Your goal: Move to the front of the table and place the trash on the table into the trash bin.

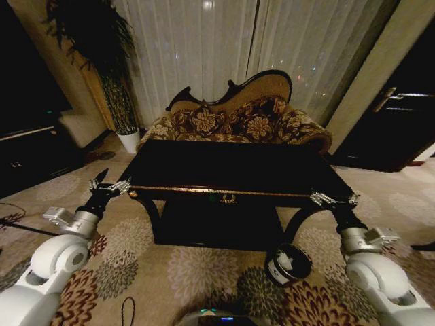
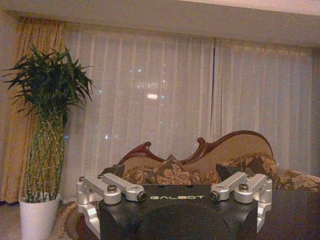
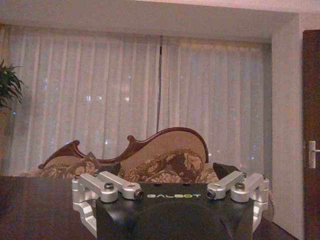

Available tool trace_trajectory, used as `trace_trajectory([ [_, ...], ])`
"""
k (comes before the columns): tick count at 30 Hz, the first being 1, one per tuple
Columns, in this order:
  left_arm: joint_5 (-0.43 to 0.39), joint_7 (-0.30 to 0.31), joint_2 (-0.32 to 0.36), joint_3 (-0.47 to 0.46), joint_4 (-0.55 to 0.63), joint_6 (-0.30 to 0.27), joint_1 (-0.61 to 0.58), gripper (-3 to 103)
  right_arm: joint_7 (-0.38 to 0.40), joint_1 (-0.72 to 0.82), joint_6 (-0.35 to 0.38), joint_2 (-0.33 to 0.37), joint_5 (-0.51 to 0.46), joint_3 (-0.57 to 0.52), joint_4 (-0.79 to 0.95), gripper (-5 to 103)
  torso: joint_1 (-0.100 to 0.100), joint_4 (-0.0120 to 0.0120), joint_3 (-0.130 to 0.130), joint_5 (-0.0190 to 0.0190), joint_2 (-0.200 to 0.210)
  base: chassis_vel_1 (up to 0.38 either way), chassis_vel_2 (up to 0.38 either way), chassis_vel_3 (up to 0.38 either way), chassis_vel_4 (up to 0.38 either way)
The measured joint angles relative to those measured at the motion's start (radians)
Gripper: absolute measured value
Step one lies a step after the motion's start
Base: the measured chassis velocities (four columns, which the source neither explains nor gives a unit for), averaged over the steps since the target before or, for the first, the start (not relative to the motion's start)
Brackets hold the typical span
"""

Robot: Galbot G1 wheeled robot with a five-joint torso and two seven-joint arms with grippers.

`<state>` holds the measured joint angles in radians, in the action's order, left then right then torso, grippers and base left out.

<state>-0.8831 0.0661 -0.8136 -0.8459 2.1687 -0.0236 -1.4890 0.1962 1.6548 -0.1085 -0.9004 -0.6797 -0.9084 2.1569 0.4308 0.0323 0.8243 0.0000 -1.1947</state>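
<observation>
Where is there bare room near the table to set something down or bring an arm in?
The table top looks bare from the sofa side to its gold front edge. The left gripper and right gripper flank the front corners. The trash bin crowds the carpet front-right; front-left is free.

The table (image 1: 238,170) top was too dark to make out any trash on it. Its far left corner sat behind the left gripper (image 1: 109,185), and its right front corner behind the right gripper (image 1: 334,199); both grippers' fingers were apart. In both wrist views the fingertips were cut off or lost against the dark table. The bin (image 1: 288,263) lay partly under the table's edge, and its inside was blurred. The sofa (image 1: 238,119) was hidden low down by the table. The plant (image 1: 102,47) ran off the top edge.
</observation>
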Motion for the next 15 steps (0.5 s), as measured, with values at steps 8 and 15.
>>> trace_trajectory([
  [8, 0.000, 0.000, 0.000, 0.000, 0.000, 0.000, 0.000, 100, 0.000, 0.000, -0.001, 0.000, 0.000, 0.000, 0.000, 100, 0.000, 0.0000, 0.000, 0.0000, 0.000, 0.171, -0.184, -0.164, 0.163],
  [15, 0.000, 0.000, 0.000, 0.000, 0.000, 0.000, 0.000, 100, 0.000, 0.000, -0.001, 0.000, 0.000, 0.000, 0.000, 100, 0.000, 0.0000, 0.000, -0.0001, 0.000, 0.166, -0.159, -0.174, 0.158],
])
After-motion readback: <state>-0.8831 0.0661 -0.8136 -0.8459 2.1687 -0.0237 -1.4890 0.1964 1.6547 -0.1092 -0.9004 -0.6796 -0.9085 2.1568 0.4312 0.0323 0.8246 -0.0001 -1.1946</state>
